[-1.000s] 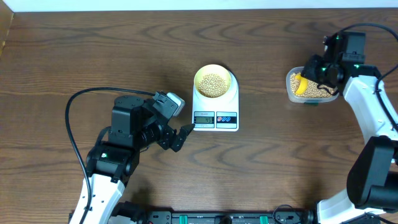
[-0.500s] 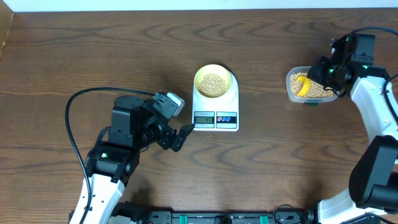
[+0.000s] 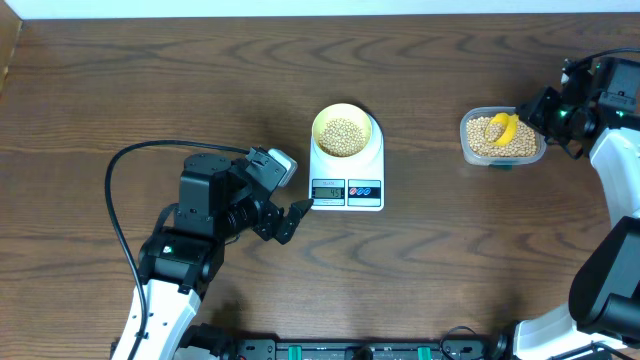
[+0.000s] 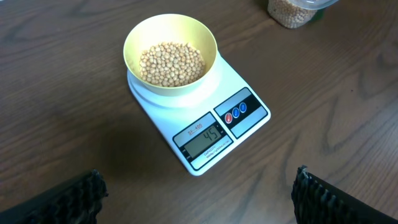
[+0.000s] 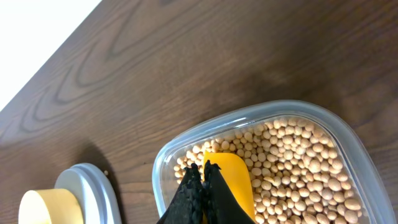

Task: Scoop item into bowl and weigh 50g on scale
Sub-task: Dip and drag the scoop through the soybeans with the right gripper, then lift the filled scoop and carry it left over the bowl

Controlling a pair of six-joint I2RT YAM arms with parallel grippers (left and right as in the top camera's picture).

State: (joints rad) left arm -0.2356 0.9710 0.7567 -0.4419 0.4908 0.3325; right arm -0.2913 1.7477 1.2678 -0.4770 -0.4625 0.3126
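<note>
A pale-yellow bowl (image 3: 344, 133) (image 4: 170, 55) holding tan beans (image 4: 171, 63) rests on the white scale (image 3: 348, 186) (image 4: 239, 87), whose display (image 4: 205, 137) reads 45. At the right a clear container (image 3: 502, 140) (image 5: 250, 114) holds more beans (image 5: 298, 168) and a yellow scoop (image 3: 500, 128) (image 5: 231, 180). My right gripper (image 3: 524, 116) (image 5: 202, 167) is shut on the scoop's handle end, over the container's right side. My left gripper (image 3: 292, 222) (image 4: 199, 186) hangs wide open just left of the scale's front corner, with nothing in it.
The white back edge of the table (image 3: 320, 8) runs along the top. A black cable (image 3: 115, 200) loops beside my left arm. The scale (image 5: 87, 186) and the bowl (image 5: 46, 208) show at the lower left of the right wrist view.
My right arm has drawn back to the right, and the scoop has shifted right and up within the container. The left arm, bowl and scale have not moved.
</note>
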